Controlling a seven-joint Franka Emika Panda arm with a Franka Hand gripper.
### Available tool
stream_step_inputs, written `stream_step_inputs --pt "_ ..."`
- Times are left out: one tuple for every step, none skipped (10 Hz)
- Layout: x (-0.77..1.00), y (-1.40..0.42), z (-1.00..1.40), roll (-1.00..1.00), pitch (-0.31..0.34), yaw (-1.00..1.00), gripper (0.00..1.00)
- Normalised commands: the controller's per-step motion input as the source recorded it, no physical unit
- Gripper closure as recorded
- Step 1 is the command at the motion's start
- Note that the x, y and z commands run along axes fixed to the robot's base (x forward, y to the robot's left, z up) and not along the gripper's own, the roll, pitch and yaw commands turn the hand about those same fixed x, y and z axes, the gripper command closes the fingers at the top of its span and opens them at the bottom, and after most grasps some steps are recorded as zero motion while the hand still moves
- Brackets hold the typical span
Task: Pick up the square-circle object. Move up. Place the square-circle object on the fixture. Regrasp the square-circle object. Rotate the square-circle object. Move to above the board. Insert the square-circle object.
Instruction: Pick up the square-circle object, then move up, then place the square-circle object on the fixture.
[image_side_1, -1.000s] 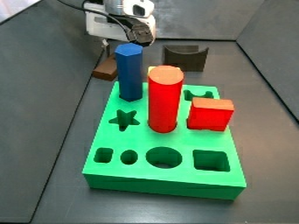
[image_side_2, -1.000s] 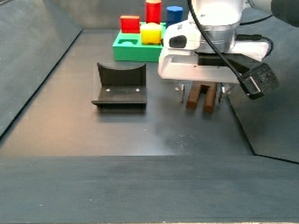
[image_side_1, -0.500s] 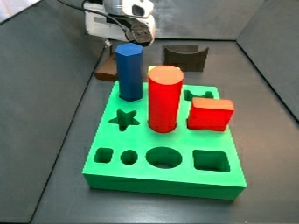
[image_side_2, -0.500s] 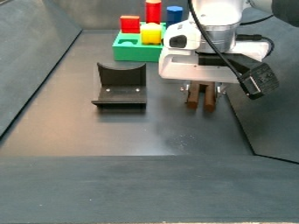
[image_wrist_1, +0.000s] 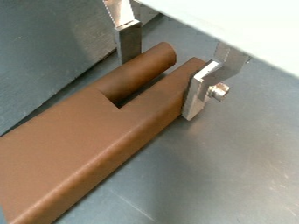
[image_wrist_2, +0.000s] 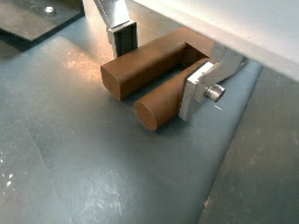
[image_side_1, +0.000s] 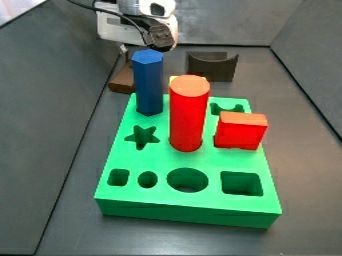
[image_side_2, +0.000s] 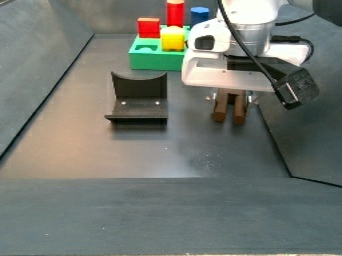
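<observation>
The square-circle object (image_wrist_2: 152, 74) lies on the grey floor between the gripper's (image_wrist_2: 163, 63) two silver fingers; in both wrist views the plates sit at or just beside its two legs, one finger (image_wrist_1: 201, 89) against the round leg and the other by the squared side, so the gripper looks closed on the block or very nearly so, though whether it presses firmly I cannot tell. In a side view the gripper (image_side_2: 230, 108) is low over the floor with the brown legs showing under it, near the right wall, and the block appears to rest on the floor, not lifted. The fixture (image_side_2: 136, 97) stands apart to one side with its notch empty, and the board (image_side_1: 187, 165) lies well away, carrying a blue prism (image_side_1: 147, 82), a red cylinder (image_side_1: 189, 113) and a red block (image_side_1: 242, 130); its star, circle and square holes near the front are open. By my judgement the task is at its very first step: the grasp is being made or just made, and nothing else is done. Left are the lift, setting the block on the fixture, regrasping, rotating, carrying it over the board and inserting it.
</observation>
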Motion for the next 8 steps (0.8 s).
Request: stream_step_inputs --pt "0.00 0.00 0.00 0.00 0.000 0.00 1.00" --pt "0.00 0.00 0.83 0.00 0.000 0.00 1.00" --pt "-0.01 0.00 0.79 0.00 0.019 -0.04 1.00" --pt "-0.02 0.00 0.74 0.00 0.039 -0.04 1.00" --pt "0.00 0.01 0.55 0.03 0.075 -0.03 1.00" --pt "0.00 0.01 0.46 0.04 0.084 -0.03 1.00" --pt "-0.01 0.01 0.28 0.07 0.083 -0.03 1.00" --pt "0.00 0.00 1.00 0.00 0.000 0.00 1.00"
